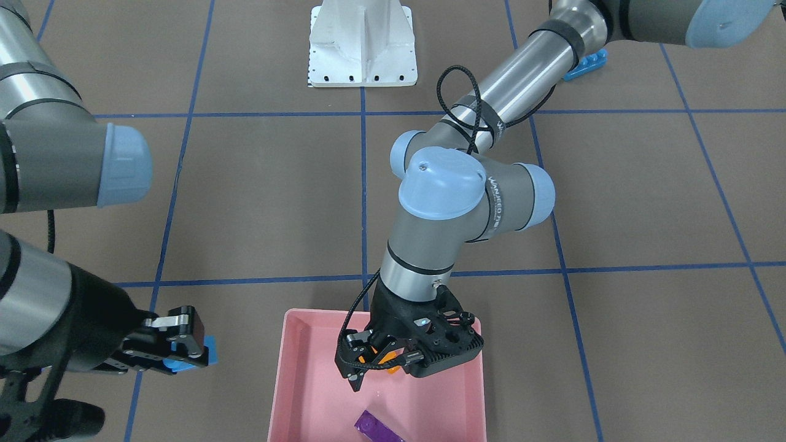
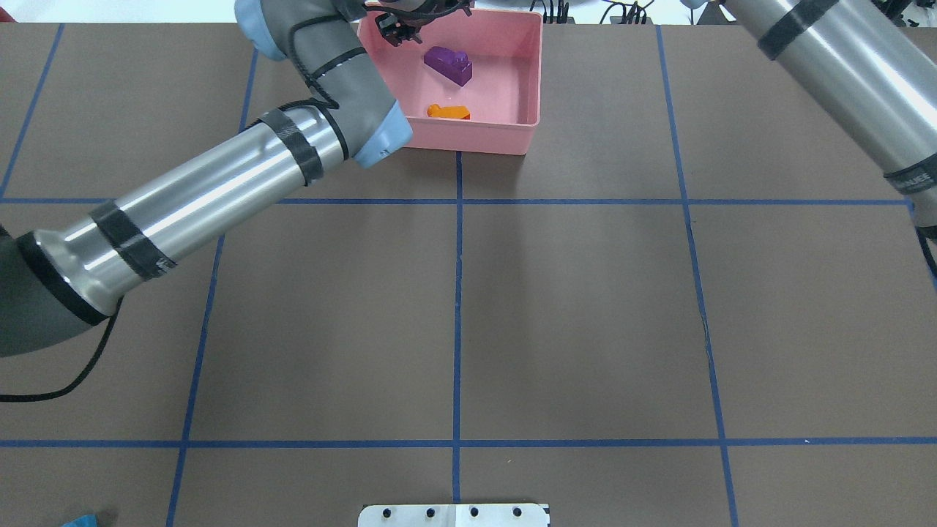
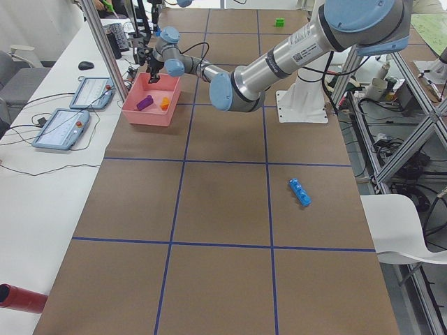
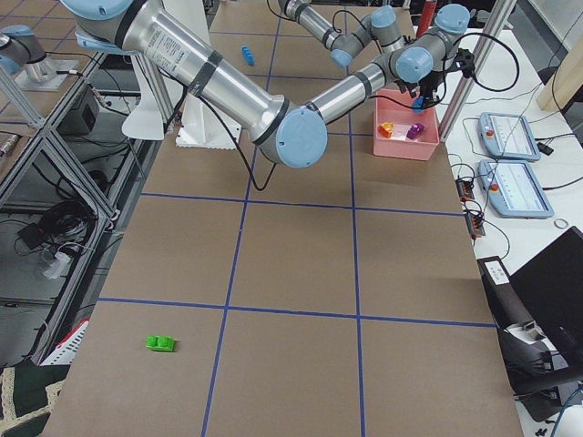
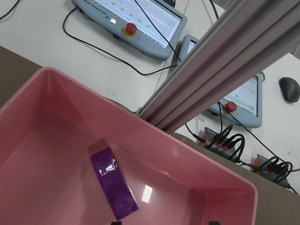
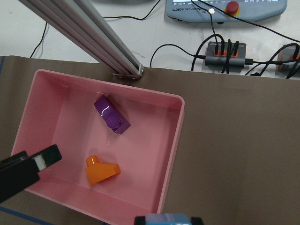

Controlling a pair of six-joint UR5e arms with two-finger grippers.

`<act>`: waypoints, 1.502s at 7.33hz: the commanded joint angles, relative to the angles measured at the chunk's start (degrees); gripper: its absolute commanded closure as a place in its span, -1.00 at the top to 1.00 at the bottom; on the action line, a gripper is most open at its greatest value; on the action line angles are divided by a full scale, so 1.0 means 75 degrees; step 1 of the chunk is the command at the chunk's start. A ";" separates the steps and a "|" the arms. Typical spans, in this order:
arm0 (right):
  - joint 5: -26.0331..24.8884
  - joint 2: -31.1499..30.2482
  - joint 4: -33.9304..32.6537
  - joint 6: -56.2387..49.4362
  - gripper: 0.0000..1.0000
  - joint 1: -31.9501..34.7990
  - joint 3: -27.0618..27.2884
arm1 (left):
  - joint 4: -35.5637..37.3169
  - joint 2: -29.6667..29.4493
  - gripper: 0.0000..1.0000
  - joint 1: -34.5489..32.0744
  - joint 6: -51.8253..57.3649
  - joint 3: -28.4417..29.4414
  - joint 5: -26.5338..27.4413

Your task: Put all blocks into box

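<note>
The pink box [image 1: 277, 393] holds the purple sloped brick [image 2: 448, 64] and the orange sloped brick [image 2: 448, 112]. My left gripper [image 1: 368, 367] hangs open and empty above the box. The left wrist view shows the purple brick [image 5: 115, 183] below it. My right gripper [image 1: 191, 351] is outside the box, beside its edge, shut on the small blue cube [image 1: 199, 357]. The cube also shows in the right wrist view [image 6: 164, 219]. The long blue bar [image 3: 300, 192] and the green brick [image 4: 161, 343] lie far off on the table.
The white metal base [image 1: 362, 61] stands at the robot's side of the table. The left arm's elbow [image 1: 473, 184] hangs over the table behind the box. Control pendants [image 6: 225, 7] and cables lie beyond the table's far edge, behind a slanted aluminium post [image 5: 225, 61].
</note>
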 commanded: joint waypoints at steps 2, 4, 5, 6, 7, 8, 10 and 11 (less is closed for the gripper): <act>-0.2141 0.0737 0.0311 0.1174 -1.00 -0.1287 -0.0304 | 0.1285 0.2421 1.00 -0.1684 0.1722 -0.2777 -0.2623; -0.3794 0.0855 0.1629 0.1842 -1.00 -0.1979 -0.1178 | 0.1393 0.4420 1.00 -0.2800 0.3664 -0.4206 -0.3518; -0.4183 0.0856 0.2287 0.1856 -1.00 -0.2226 -0.1613 | 0.1393 0.6114 1.00 -0.2815 0.4406 -0.5444 -0.3532; -0.4489 0.0845 0.2514 0.1844 -1.00 -0.2402 -0.1745 | 0.1393 0.7176 1.00 -0.2827 0.4669 -0.6303 -0.3532; -0.4677 0.0856 0.2528 0.1856 -0.79 -0.2532 -0.1758 | 0.1382 0.8091 1.00 -0.2711 0.4718 -0.7112 -0.3532; -0.4691 0.0856 0.2528 0.1844 0.44 -0.2556 -0.1759 | 0.1381 0.8924 1.00 -0.2513 0.4881 -0.7840 -0.3532; -0.4679 0.0856 0.2504 0.1891 0.97 -0.2557 -0.1735 | 0.1370 1.0719 1.00 -0.1602 0.5537 -0.9131 -0.3415; -0.4656 0.0856 0.2504 0.1926 0.98 -0.2533 -0.1665 | 0.1289 1.1329 1.00 -0.0889 0.5573 -0.9554 -0.3229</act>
